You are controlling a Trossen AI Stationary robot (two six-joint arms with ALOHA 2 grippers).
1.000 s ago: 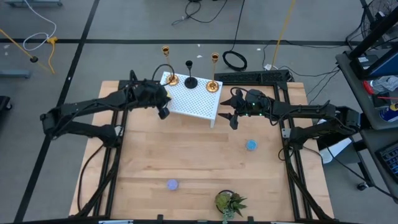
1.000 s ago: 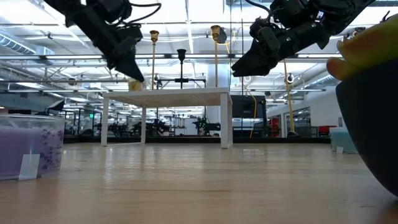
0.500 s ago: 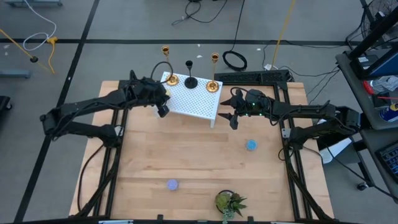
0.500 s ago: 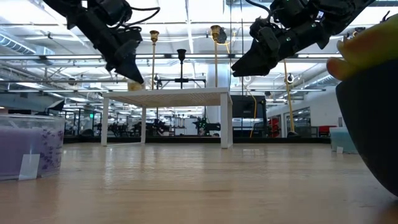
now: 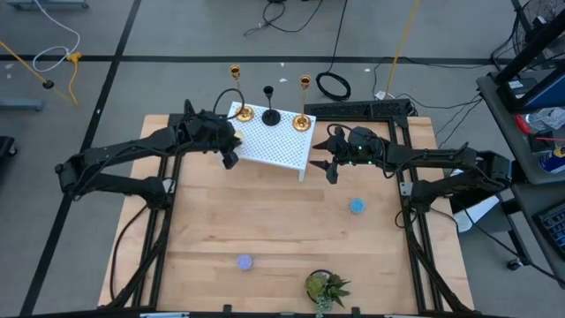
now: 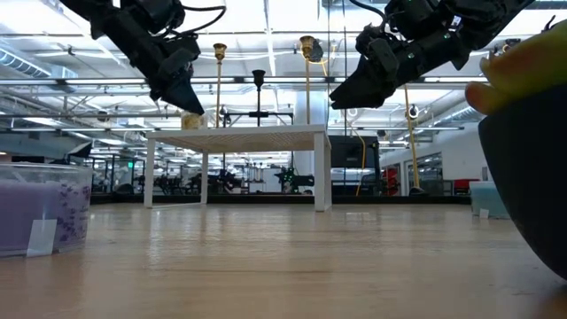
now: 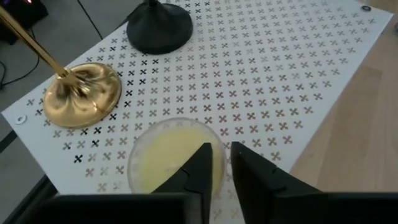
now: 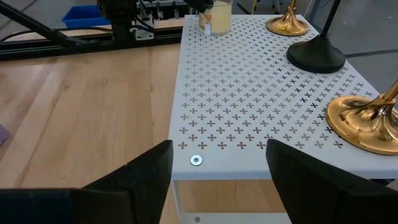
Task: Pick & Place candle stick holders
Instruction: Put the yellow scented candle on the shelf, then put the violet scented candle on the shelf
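Observation:
Two gold candle stick holders (image 5: 238, 97) (image 5: 304, 104) and a shorter black one (image 5: 269, 106) stand upright on their round bases on the far part of the white perforated rack (image 5: 282, 146). My left gripper (image 5: 229, 157) is over the rack's left corner, opening at the rim of a small yellow puck (image 7: 171, 155). The puck also shows in the right wrist view (image 8: 214, 18). My right gripper (image 5: 328, 168) is open and empty. It hovers just off the rack's right near corner (image 8: 196, 160), level with the rack's top. My left gripper is around the yellow puck's rim (image 7: 214, 146), on the side away from the gold base. One finger (image 7: 202, 165) lies over the puck's top and the other (image 7: 249, 168) stands outside its wall. The fingers slant down from the table's left. I cannot tell whether the puck is clear of the rack's top.
A blue puck (image 5: 357, 206) lies on the wooden table to the right. A purple puck (image 5: 244, 261) and a small potted plant (image 5: 324, 288) are near the front edge. A black frame (image 5: 371, 110) runs behind the rack on the right.
My left gripper has stayed in place at the yellow puck. It is opening.

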